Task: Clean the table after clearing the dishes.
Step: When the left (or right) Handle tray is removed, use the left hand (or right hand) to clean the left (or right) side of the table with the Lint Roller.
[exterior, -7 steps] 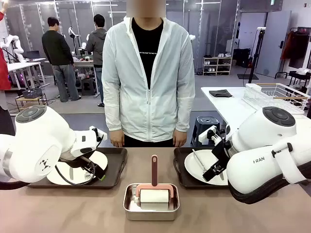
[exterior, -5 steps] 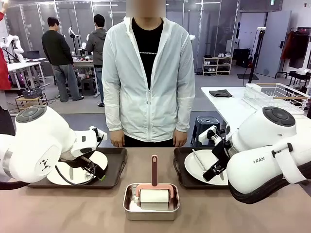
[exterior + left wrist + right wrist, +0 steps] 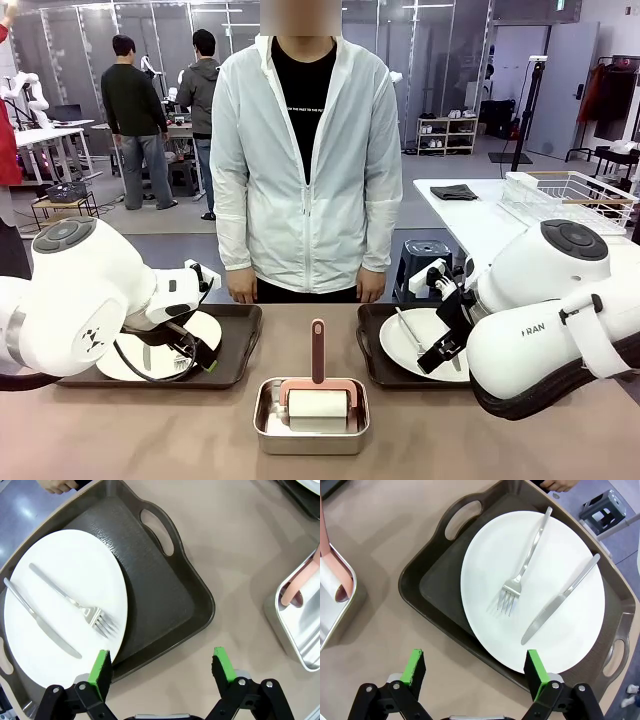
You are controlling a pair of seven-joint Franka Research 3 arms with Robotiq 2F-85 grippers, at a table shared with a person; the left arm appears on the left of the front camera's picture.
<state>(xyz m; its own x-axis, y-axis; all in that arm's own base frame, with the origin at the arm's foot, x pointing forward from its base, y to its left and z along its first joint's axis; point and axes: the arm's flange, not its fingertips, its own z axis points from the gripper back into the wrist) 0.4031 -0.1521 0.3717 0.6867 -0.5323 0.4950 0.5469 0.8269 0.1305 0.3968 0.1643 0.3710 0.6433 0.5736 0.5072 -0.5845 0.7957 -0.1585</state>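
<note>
Dishes: the left plate [image 3: 64,611] lies on the left tray [image 3: 160,595] at the far edge of the bench [image 3: 150,440], toward its left end, with the left fork [image 3: 70,600] and left knife [image 3: 40,620] lying side by side on it. The right plate [image 3: 535,590] lies on the right tray [image 3: 440,590] at the far edge toward the right end, carrying the right fork [image 3: 522,565] and right knife [image 3: 560,600].
Left claw [image 3: 161,661]: points down over the near inner corner of the left tray. Its jaws are spread wide with nothing between them, one green pad above the plate's rim and the other above bare bench.
Right claw [image 3: 475,661]: points down over the near inner side of the right tray. Its jaws are wide apart and empty, one pad above the plate's rim and the other above bare bench.
Arms: the left arm [image 3: 80,300] and right arm [image 3: 540,320] bend in from the two ends of the bench, wrists turned downward.
Pan: the steel pan [image 3: 262,430] sits midway along the bench near the front edge, between the trays, and holds a roller [image 3: 318,405] with a pink handle.
Person: the person [image 3: 305,180] stands at the middle of the far edge, arms hanging, one hand [image 3: 240,290] beside the left tray and the other hand [image 3: 370,290] beside the right tray.
</note>
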